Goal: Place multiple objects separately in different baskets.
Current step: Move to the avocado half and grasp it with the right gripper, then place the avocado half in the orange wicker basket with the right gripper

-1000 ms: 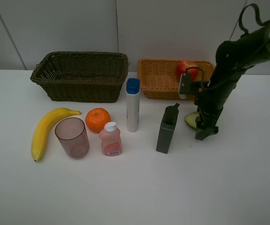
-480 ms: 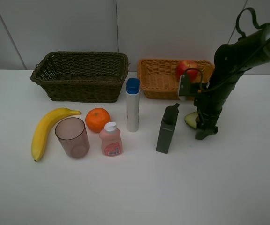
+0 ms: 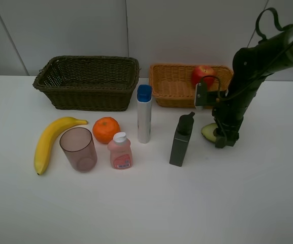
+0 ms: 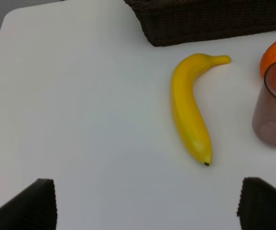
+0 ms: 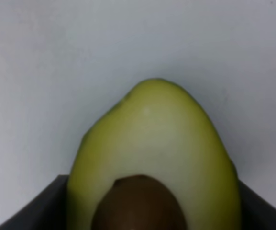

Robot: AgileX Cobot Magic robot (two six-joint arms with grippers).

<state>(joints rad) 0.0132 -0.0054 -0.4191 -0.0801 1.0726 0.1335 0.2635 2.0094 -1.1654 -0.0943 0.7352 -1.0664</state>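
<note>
My right claw (image 3: 220, 138) has tucked in tighter over the avocado half (image 3: 207, 131), and its jaws have narrowed since a second ago. Nothing else has budged.

Up front, my left claw (image 4: 147, 205) hangs spread wide with nothing in it, just short of the banana (image 4: 190, 110).

A row back, the avocado half lies cut face up on the white table, just right of the dark green bottle (image 3: 181, 141). From the wrist it sits between my pads (image 5: 37, 208), 1 dark pad against each flank. I call that a grip across its width, though I can't tell if it's off the table. Its long axis runs straight out from the claw, pit end toward my wrist and narrow tip pointing away.

Farthest back, the orange-tan basket (image 3: 172, 87), with 1 red apple (image 3: 202, 74) inside, stands just behind the avocado on my right arm's side. The dark basket (image 3: 88, 96) is well off to the left. The carry looks short to me: up, back and over that rim.
</note>
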